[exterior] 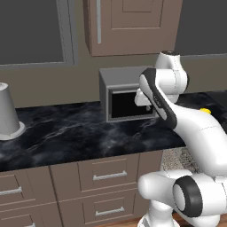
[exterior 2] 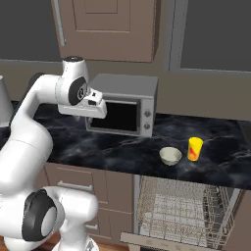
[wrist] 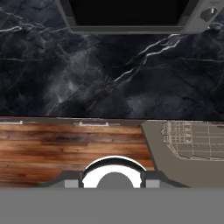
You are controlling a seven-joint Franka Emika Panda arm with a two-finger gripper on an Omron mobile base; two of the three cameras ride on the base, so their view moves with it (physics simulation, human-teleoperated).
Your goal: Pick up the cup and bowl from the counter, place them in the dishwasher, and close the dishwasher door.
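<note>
The small yellow cup [exterior 2: 195, 148] stands upright on the black marble counter [exterior 2: 122, 149], right of the microwave. Just to its left sits the cream-white bowl [exterior 2: 170, 156]. A sliver of the cup [exterior: 205, 110] peeks out behind my arm. Below them the dishwasher [exterior 2: 181, 211] is open, its wire rack [wrist: 192, 140] exposed and its taupe door [wrist: 157, 151] folded down. My gripper [exterior 2: 95, 110] hangs in front of the microwave, well left of both dishes, pointing down at the counter. In the hand view the gripper [wrist: 112, 183] has its tips apart with nothing between them.
A grey microwave [exterior 2: 125, 105] stands at the back of the counter. A tall grey tapered vessel [exterior: 8, 113] is at the far left. Drawers with silver bar handles [exterior: 108, 176] run under the counter. Wood floor [wrist: 65, 148] lies in front.
</note>
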